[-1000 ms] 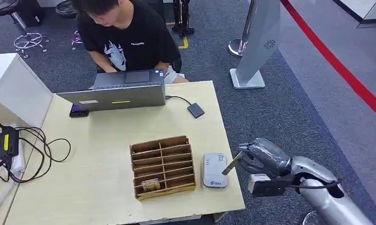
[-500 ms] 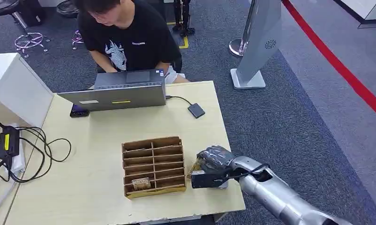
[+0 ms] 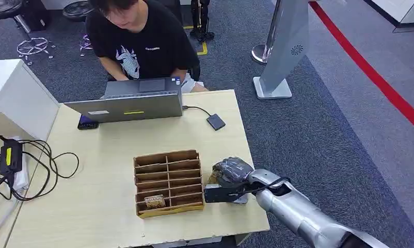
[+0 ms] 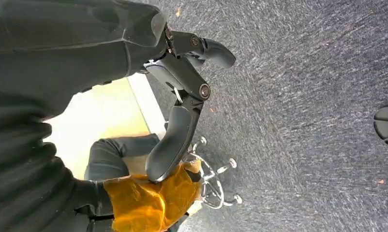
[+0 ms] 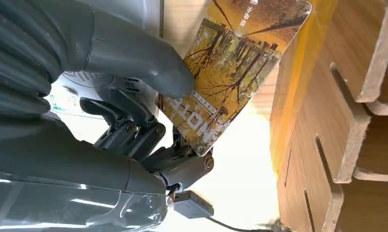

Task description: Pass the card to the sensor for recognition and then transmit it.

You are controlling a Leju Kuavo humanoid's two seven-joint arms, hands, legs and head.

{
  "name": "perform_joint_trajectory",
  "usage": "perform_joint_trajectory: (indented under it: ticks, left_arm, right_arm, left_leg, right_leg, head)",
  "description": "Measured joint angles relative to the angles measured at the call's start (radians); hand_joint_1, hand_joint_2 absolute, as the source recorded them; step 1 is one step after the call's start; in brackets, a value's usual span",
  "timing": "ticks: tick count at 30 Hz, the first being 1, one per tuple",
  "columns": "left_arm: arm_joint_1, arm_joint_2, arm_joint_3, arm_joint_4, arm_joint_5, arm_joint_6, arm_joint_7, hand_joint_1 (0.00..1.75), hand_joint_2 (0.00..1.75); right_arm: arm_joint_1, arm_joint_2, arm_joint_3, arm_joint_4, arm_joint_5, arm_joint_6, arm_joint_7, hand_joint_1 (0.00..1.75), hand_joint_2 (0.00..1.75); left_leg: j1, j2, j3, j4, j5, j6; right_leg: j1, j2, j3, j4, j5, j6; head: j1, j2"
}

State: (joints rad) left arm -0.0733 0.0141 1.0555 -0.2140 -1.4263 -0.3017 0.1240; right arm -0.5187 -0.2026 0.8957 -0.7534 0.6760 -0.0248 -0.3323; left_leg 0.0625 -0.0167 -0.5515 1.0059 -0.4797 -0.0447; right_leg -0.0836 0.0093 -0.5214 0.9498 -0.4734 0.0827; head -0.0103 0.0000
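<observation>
The right arm enters from the near right corner and reaches left across the table edge. Its right hand (image 3: 231, 171) sits over the white rectangular sensor pad (image 3: 240, 199), just right of the brown wooden slotted organiser (image 3: 168, 182). In the right wrist view the thick grey thumb (image 5: 148, 67) presses on the face of one autumn-forest printed card (image 5: 231, 63), with dark fingers (image 5: 134, 130) behind it — the hand is clamped on the card. The card's long axis runs out of the grip toward the organiser's right wall, its free end close beside that wall; contact cannot be judged. The sensor shows pale behind the thumb.

The left hand (image 4: 182, 96) hangs over grey carpet, fingers loosely extended and apart, holding nothing.

Count: one card in the hand, one further card (image 3: 154, 201) standing in a near-left slot of the organiser, one sensor, one organiser. One grey laptop (image 3: 126, 105) stands at the table's far side — a person (image 3: 140, 41) in a black shirt sits behind it.
</observation>
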Motion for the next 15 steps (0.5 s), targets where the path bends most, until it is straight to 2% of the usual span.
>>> perform_joint_trajectory:
  ticks: [11,15]
  left_arm:
    - [0.001,0.0,0.0,0.0,0.0,0.0,0.0,0.0,1.75]
    - [0.001,0.0,0.0,0.0,0.0,0.0,0.0,0.0,1.75]
  right_arm:
    - [-0.002,0.0,0.001,0.002,-0.003,-0.008,-0.001,1.75,1.75]
    - [0.001,-0.015,-0.011,-0.017,-0.053,0.008,-0.052,1.75,1.75]
  left_leg:
    - [0.0,0.0,0.0,0.0,0.0,0.0]
    - [0.0,0.0,0.0,0.0,0.0,0.0]
  right_leg:
    - [0.0,0.0,0.0,0.0,0.0,0.0]
    - [0.0,0.0,0.0,0.0,0.0,0.0]
  head:
    - [0.0,0.0]
    - [0.0,0.0]
